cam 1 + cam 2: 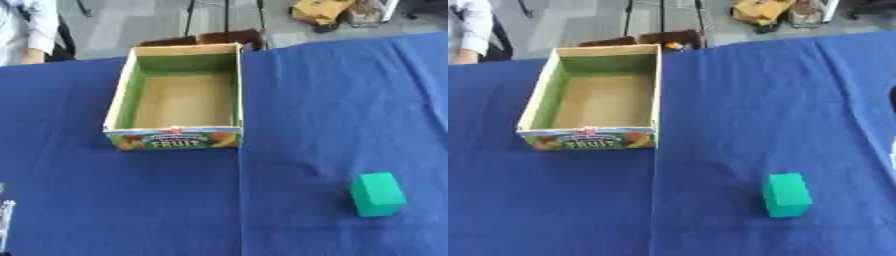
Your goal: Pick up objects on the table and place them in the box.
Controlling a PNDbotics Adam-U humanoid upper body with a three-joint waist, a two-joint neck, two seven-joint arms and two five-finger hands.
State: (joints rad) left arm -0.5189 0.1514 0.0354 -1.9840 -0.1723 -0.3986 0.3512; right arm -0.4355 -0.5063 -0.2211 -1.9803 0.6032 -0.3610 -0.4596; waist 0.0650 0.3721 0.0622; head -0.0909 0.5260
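Bright, even daylight over the blue cloth, no glare. Soft all over, slightly blurred, edges of the cardboard box fuzzy, its label barely readable. Faint shadow inside the box along its green walls and a thin one beside the green block. Paler and washed out on the floor beyond.

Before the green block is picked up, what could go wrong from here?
1. The green block lies far from the box, to its right and nearer the robot, so a long carry could drop it.
2. The box walls stand high; a low carry may hit the right wall.
3. The blue tablecloth may slip or wrinkle if the block is dragged.
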